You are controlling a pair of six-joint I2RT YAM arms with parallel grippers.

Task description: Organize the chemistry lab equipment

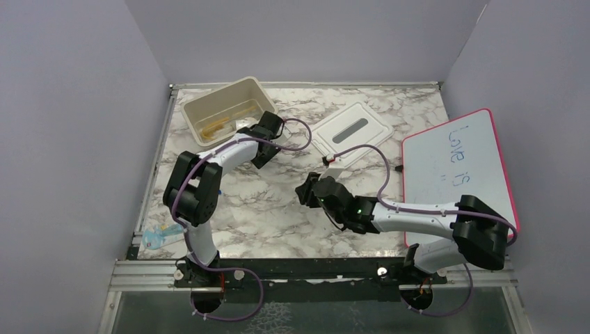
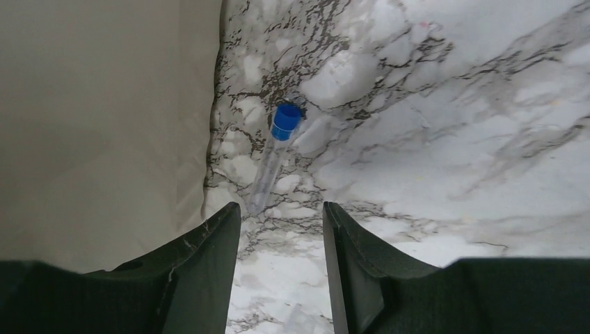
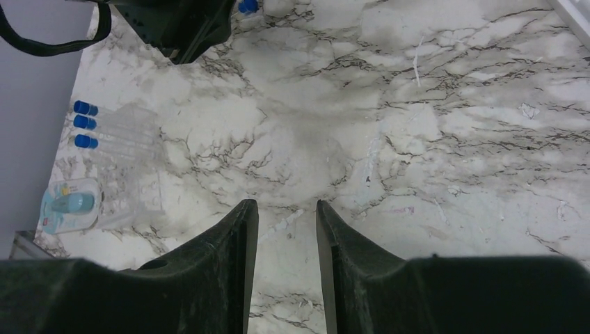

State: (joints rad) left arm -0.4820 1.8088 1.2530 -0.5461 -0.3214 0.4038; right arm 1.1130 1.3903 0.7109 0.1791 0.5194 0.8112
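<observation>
1. Tube with blue cap (image 2: pixel 273 156) is lying flat on the worktop (image 2: pixel 452 125), just beside the beige bin (image 2: pixel 104 125) wall and right ahead of my left gripper (image 2: pixel 280 209)
2. left gripper is spread apart, nothing in it
3. right gripper (image 3: pixel 285 205), same deal, parted and empty over marble
4. three more blue-capped tubes (image 3: pixel 85 124) sit near the worktop's edge, small blister packet (image 3: pixel 69 205) just beside them
</observation>
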